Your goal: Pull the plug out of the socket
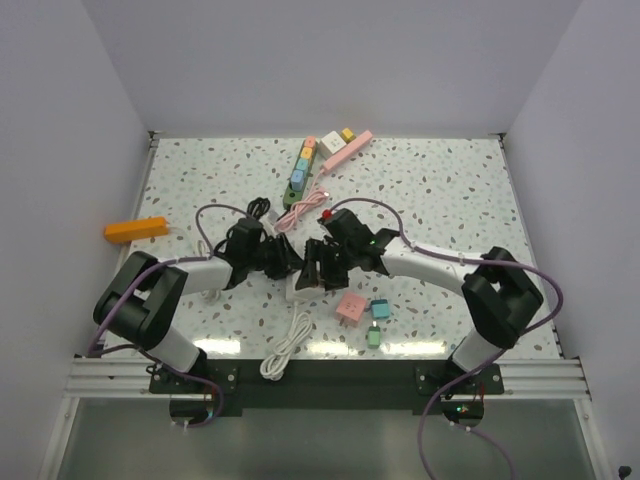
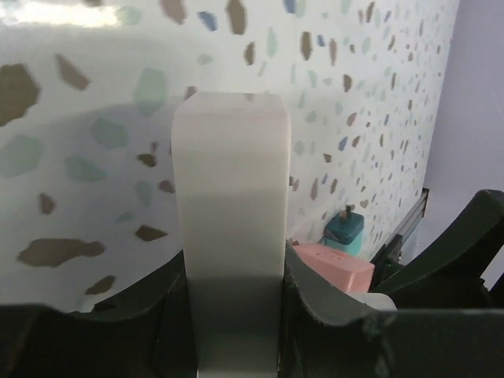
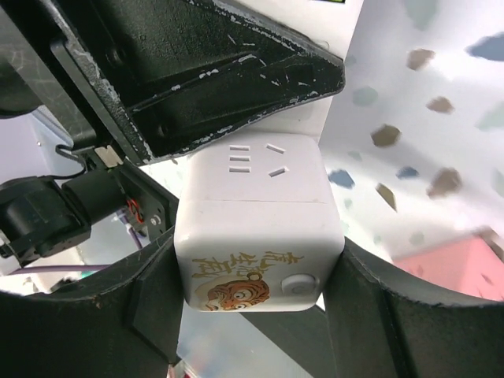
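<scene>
I am pinching the white power strip in my left gripper [image 2: 235, 303]. The jaws are standing partway closed, and both dark fingers [image 2: 315, 303] are pressing flat against its long sides, so the block is sticking straight out ahead of them over the speckled table [image 1: 450, 190]. My right gripper [image 3: 260, 303] is clamping the socket cube [image 3: 260, 213], a white cube with a tiger drawing and a round button on the face towards my wrist and slots on the face above it. Its jaws are standing about half apart, and each finger [image 3: 378, 307] is bearing on one side of the cube. My two grippers are meeting tip to tip near the middle of the table, just in front of my bases, and one black finger of my left gripper is lying right across the far edge of the cube. I cannot tell whether the cube is sitting in the strip. A white cable [image 1: 290, 340] is trailing from under the grippers towards the near edge. A pink adapter [image 1: 350, 307] and a teal plug [image 1: 380, 308] are lying just to my right of it.
</scene>
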Tool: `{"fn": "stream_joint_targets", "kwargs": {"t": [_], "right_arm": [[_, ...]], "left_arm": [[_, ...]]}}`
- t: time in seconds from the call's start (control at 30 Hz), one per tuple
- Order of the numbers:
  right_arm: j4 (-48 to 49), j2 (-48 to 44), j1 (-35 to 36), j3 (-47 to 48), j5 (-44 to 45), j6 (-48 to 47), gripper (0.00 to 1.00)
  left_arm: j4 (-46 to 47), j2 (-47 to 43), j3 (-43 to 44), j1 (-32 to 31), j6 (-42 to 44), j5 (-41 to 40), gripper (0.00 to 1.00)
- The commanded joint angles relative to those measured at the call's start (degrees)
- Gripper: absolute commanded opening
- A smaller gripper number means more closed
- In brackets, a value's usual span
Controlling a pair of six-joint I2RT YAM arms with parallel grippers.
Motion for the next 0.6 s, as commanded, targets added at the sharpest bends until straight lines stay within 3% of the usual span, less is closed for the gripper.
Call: {"fn": "stream_joint_targets", "kwargs": {"t": [0.0, 0.2, 0.37, 0.53, 0.57], "right_arm": [[-4.5, -11.9, -2.2, 1.4, 5.6, -4.6, 0.0], [-13.2, -26.4, -9.6, -4.5, 5.8, -7.8, 0.0], [-17.9, -28.3, -12.5, -4.6, 8.2, -11.5, 0.0], [-25.7, -23.2, -13.2, -1.5, 18.0, -12.9, 0.0], [-26.4, -22.1, -13.3, -1.2, 20.1, -13.2, 0.0]], "left_arm": [[-8.3, -0.8, 2.9, -1.1, 7.1, -4.1, 0.0], [-11.3, 2.6, 5.1, -0.8, 10.2, -6.7, 0.0], [-11.9, 1.6, 6.6, -0.9, 10.2, -6.0, 0.0], [-15.5, -8.1, 14.1, -0.9, 9.8, 0.1, 0.0], [-22.7, -9.9, 16.3, -0.9, 10.9, -0.1, 0.0]]}}
